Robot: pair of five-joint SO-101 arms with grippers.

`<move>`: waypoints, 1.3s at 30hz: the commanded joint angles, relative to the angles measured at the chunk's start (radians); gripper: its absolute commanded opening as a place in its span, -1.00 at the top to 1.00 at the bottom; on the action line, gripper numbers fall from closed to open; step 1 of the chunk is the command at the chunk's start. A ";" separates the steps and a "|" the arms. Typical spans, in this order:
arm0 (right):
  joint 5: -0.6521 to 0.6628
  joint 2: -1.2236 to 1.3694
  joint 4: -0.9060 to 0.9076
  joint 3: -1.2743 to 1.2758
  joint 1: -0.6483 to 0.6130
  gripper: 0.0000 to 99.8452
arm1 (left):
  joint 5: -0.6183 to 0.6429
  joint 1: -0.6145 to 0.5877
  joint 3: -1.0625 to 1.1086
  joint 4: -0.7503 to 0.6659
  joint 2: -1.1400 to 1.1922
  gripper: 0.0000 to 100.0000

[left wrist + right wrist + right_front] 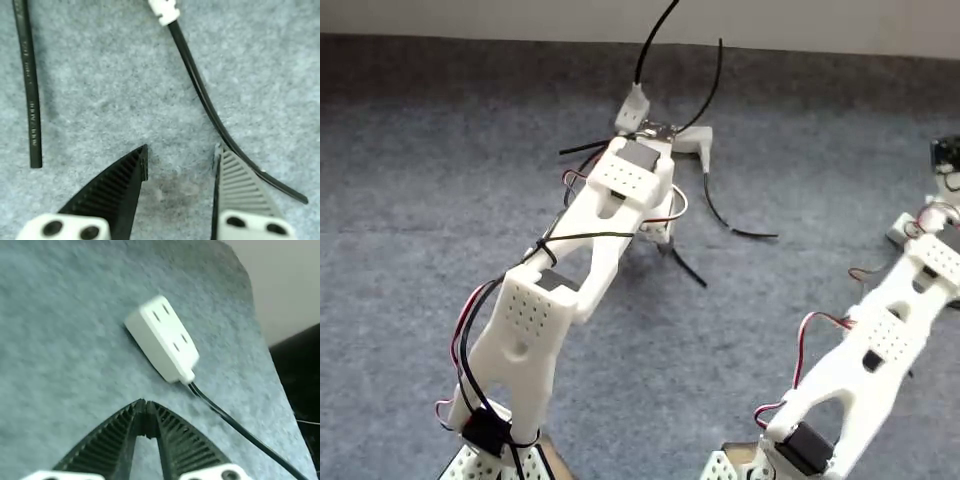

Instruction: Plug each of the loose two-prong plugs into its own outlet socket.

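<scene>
**Left side.** Left gripper (180, 160): fingers apart, nothing between them, pointing down at the bare grey counter (100, 60). A white plug (163, 10) lies ahead of the tips. Its black cable (210, 107) trails back close past one finger; we cannot tell whether they touch. A second black cable (30, 90) lies well apart on the other side, with its cut end showing.

**From above.** The left arm (600, 215) is extended to the far middle of the counter. Two white plug bodies lie near each other just beyond its wrist, the far plug (633, 108) and the side plug (696, 141). Their cables curl away loose.

**Right side.** Right gripper (147, 419): fingers together, holding nothing, hanging just short of the white outlet block (162, 337). The block lies flat with its slotted face up, and the slots we can see are empty. Its lead (240, 430) runs off toward the counter edge. The right arm (880, 340) sits at the right side, well apart from the plugs.

**Reading.**
- No plug is seated yet, so we judge the task barely begun.
- The spread left fingers near a plug look set for a pick.
- The closed right gripper beside the block may be there to steady it during insertion, but that is a guess.
- The plugs lie well apart from the block, so a carry across is needed.
- The cable beside the finger could snag or twist the plug.
</scene>
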 commanded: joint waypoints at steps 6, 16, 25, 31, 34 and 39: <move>-0.037 -0.038 0.151 -0.090 -0.074 0.97 | 0.005 0.005 -0.004 -0.018 -0.048 0.58; -0.222 -0.297 1.047 -0.231 -0.122 0.98 | 0.005 0.005 -0.005 -0.020 -0.048 0.58; -0.793 -0.423 1.224 -0.220 -0.208 0.98 | 0.006 0.002 -0.004 -0.017 -0.048 0.58; -0.844 -0.426 1.225 -0.220 -0.243 0.98 | 0.006 0.002 -0.004 -0.018 -0.048 0.58; -0.844 -0.464 1.225 -0.219 -0.269 0.98 | 0.006 0.004 -0.004 -0.018 -0.048 0.58; -0.847 -0.633 1.225 -0.113 -0.334 0.98 | 0.006 0.004 -0.004 -0.018 -0.048 0.58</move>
